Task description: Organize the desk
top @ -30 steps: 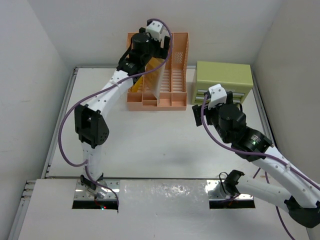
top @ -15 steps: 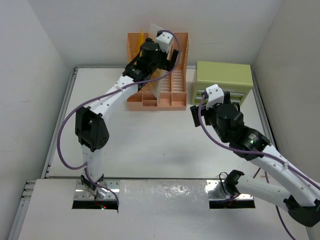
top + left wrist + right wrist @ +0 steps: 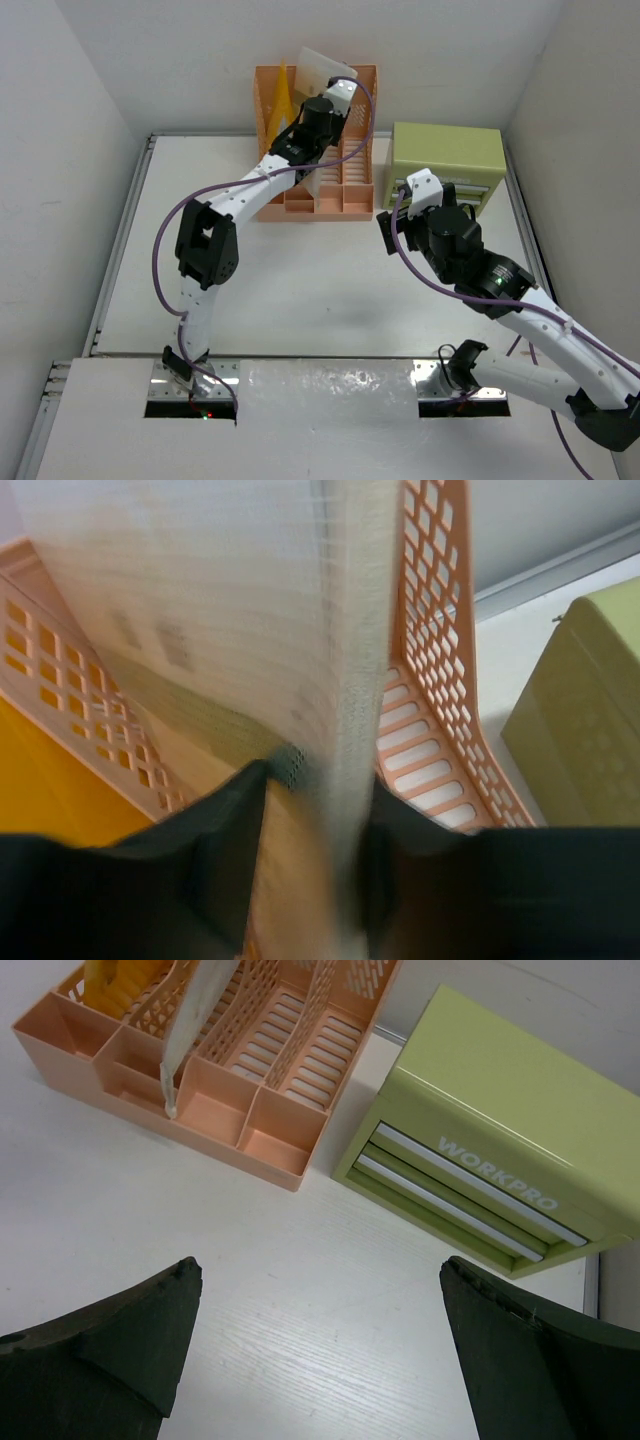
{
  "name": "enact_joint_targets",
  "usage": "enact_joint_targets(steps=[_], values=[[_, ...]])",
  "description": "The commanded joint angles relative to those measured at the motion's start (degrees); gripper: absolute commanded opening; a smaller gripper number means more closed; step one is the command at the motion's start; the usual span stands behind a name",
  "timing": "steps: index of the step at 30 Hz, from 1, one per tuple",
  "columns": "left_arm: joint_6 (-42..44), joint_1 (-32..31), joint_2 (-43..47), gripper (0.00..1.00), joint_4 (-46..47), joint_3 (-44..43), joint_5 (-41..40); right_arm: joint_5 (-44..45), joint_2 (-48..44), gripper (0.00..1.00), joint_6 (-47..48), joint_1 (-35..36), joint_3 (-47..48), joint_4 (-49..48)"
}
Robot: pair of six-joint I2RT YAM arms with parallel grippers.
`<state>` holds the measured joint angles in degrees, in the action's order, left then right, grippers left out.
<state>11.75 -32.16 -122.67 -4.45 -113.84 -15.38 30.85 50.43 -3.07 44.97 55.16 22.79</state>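
The desk (image 3: 300,290) is a white tabletop between white walls. At its back stands a peach slotted file rack (image 3: 355,190) with a yellow folder (image 3: 282,90) and an upright white book (image 3: 322,65) in it. My left gripper (image 3: 322,120) reaches over the rack. In the left wrist view it (image 3: 315,785) straddles the white book (image 3: 230,600): the right finger lies against the book's edge, and a gap shows on the left side, but it is closing. My right gripper (image 3: 320,1330) hangs wide open over bare desk (image 3: 330,1290), holding nothing.
A green drawer box (image 3: 445,150) stands to the right of the rack, both drawers shut, close behind my right gripper (image 3: 395,225). The rack's right-hand slots (image 3: 300,1030) hold nothing. Metal rails and white walls bound the desk.
My left gripper has moved lower over the rack, and the white book now stands taller and more upright. Its jaws have narrowed. The right arm has shifted slightly left.
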Motion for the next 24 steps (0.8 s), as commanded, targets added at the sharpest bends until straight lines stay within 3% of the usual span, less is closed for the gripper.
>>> enact_joint_targets(steps=[1,2,4,13,24], values=[[0.73,0.17,0.24,0.28,3.13,-2.88,-3.08,0.0,-0.69,0.99,-0.62,0.03,-0.4,-1.6],[0.73,0.26,0.5,0.12,3.13,-2.88,-3.69,0.09,-0.69,0.99,-0.62,-0.06,-0.4,-1.52],[1.34,0.26,1.38,0.0,3.3,-2.79,-5.88,0.35,-0.86,0.99,-0.62,-0.06,-0.66,-1.52],[6.18,0.43,7.53,0.0,15.25,5.63,-11.08,-0.53,0.19,0.99,-0.53,-0.06,-0.23,-2.04],[24.63,0.26,11.58,0.0,51.02,26.37,-11.08,-1.67,1.5,0.99,-1.5,-0.06,1.62,-1.78]])
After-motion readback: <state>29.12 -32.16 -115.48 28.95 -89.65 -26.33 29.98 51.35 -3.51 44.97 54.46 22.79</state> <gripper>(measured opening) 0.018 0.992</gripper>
